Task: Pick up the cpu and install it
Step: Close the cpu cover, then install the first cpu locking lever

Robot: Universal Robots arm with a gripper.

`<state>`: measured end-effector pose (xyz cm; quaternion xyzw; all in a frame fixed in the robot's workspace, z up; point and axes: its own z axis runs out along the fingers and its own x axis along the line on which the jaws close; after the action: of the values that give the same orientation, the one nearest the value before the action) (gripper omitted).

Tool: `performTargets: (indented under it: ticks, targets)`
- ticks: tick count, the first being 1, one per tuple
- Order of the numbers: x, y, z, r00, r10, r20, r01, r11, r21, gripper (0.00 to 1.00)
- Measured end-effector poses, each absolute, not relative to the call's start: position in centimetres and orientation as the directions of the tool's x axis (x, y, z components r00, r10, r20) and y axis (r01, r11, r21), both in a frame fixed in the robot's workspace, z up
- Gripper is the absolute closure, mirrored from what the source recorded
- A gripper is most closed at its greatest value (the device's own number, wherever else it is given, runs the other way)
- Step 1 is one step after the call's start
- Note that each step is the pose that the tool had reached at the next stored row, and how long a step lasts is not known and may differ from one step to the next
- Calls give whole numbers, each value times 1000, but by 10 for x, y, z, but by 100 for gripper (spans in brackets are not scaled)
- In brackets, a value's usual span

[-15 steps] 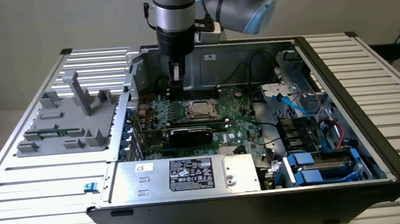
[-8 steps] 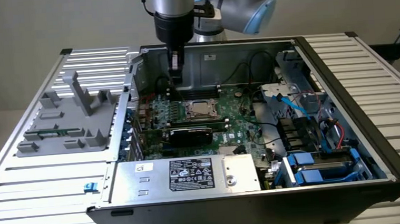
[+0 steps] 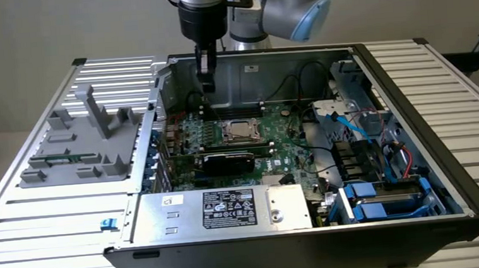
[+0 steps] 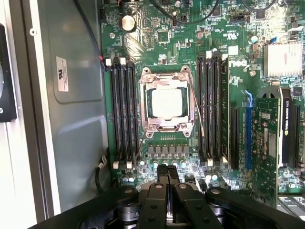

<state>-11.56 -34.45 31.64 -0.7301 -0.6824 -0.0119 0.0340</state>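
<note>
Silver-grey robot arm (image 3: 294, 7) gets chopped by the exterior view's top edge; print on the black-and-white rectangular sticker (image 3: 227, 209) is too tiny to read, maybe certification logos.

Room above cpu (image 4: 166, 103) clear; memory slots (image 4: 123, 109) flank both sides.

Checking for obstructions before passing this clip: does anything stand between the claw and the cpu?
Nothing visible does. The shut claw hangs above the motherboard. The cpu lies with its top exposed inside the socket's metal frame. Memory slots flank the socket, not across the path.
</note>
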Motion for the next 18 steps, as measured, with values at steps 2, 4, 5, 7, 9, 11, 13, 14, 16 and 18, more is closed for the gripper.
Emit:
performTargets:
  ticks: [2,4,5,7,9,11,13,14,16,18]
  targets:
    - [-116,-345,317,69,996,64,997,-67,-33,89]
    - [-116,-345,317,69,996,64,997,-67,-33,89]
    - [-116,-345,317,69,996,64,997,-67,-33,89]
    - [-116,-345,317,69,996,64,997,-67,-33,89]
    - [-116,-345,317,69,996,64,997,-67,-33,89]
    - [-116,-345,317,69,996,64,997,-67,-33,89]
    - [-116,-345,317,69,996,64,997,-67,-33,89]
    - [-116,-345,317,69,996,64,997,-67,-33,89]
    - [-116,-345,317,69,996,64,997,-67,-33,89]
    - [-116,-345,317,87,994,64,996,-85,-33,89]
